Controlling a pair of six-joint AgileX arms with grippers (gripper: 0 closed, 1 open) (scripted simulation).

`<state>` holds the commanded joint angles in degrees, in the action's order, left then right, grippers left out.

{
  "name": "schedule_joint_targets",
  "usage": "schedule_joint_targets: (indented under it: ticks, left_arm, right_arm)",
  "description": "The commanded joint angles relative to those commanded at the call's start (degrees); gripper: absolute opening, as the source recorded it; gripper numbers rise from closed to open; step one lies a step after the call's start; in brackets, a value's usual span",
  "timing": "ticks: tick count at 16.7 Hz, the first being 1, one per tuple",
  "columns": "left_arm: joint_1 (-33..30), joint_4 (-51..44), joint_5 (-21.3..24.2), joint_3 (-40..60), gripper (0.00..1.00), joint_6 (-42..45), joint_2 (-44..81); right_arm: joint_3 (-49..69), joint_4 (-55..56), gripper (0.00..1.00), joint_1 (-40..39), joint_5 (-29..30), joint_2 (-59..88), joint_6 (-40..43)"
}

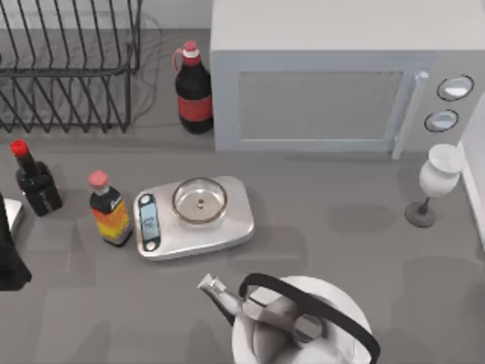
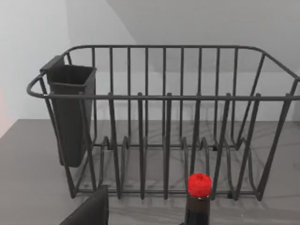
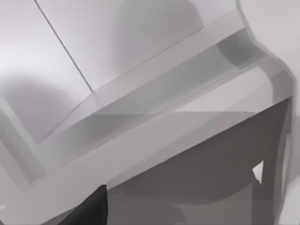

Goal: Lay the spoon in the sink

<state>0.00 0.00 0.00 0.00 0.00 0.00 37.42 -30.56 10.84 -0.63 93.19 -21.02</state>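
The left hand sits at the worktop's left edge, and I cannot tell whether it is wide or narrow. Just ahead of it stands a red-capped bottle, and beyond that, in the back-left corner, a wire rack with a cutlery cup hung on one end. The right hand faces pale panels, and its state I cannot tell either. I cannot place the spoon or the sink from here. A spoon should be light, stiff and smooth, so likely slippery. It probably lies low on its surface. I would take it across the handle, near the bowl end where it balances, and squeeze firmly.
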Motion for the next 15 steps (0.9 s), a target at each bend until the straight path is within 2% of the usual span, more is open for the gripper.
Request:
schedule_joint_targets:
  ticks: [4,15]
  left_arm:
    - [0.00,0.00,0.00,0.00,1.00,0.00,0.00]
    - [0.00,0.00,0.00,0.00,1.00,0.00,0.00]
  right_arm:
    - [-0.09,-0.04,1.00,0.01,0.00,-0.07,-0.01]
    - [-0.09,-0.04,0.17,0.01,0.00,-0.07,-0.01]
